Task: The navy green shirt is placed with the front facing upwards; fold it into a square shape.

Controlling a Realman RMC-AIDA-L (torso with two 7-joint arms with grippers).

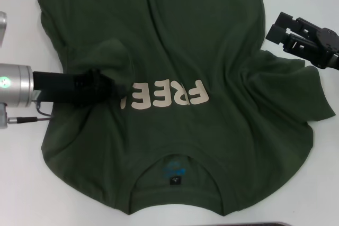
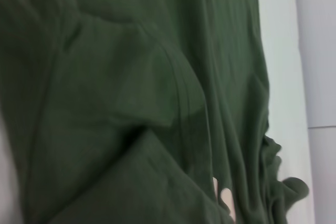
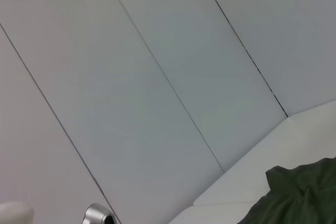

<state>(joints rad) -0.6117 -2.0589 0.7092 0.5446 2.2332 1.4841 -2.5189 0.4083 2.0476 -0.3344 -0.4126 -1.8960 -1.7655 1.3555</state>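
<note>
Now the navy green shirt [image 1: 212, 51] lies spread on the white table [image 1: 16, 183], collar nearest the robot, and the left gripper [image 1: 114, 89] is clenched on a raised fold of it beside the cream lettering [image 1: 169, 95]. The left wrist view shows only bunched cloth. The right gripper [image 1: 286, 34] hovers released at the shirt's right edge; its wrist view mostly catches wall panels [image 3: 157, 77].

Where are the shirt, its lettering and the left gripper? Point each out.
Shirt [image 1: 175, 30]: head view, bare cloth of the body.
Lettering [image 1: 186, 95]: head view, cream letters.
Left gripper [image 1: 108, 87]: head view, tip on the folded sleeve.
</note>
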